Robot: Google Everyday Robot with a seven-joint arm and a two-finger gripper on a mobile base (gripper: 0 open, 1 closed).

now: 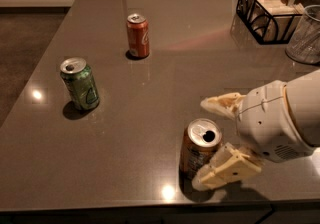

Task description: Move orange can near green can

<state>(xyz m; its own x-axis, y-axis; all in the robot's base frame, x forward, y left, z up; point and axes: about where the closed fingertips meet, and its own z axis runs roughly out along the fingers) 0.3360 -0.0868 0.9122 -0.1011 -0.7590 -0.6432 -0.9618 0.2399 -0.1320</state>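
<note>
The orange can (198, 149), dull golden-brown with a silver top, stands upright near the table's front edge. The green can (80, 84) stands upright at the left of the table, far from it. My gripper (212, 143) comes in from the right, open, with its cream fingers (222, 104) spread on either side of the orange can: one behind the can, one in front at its base. The fingers are close to the can but not closed on it.
A brighter red-orange can (138, 35) stands at the back centre. A black wire basket (265, 13) with pale packets and a clear glass container (306, 35) stand at the back right. The dark grey table (150, 113) drops off at the left and front edges.
</note>
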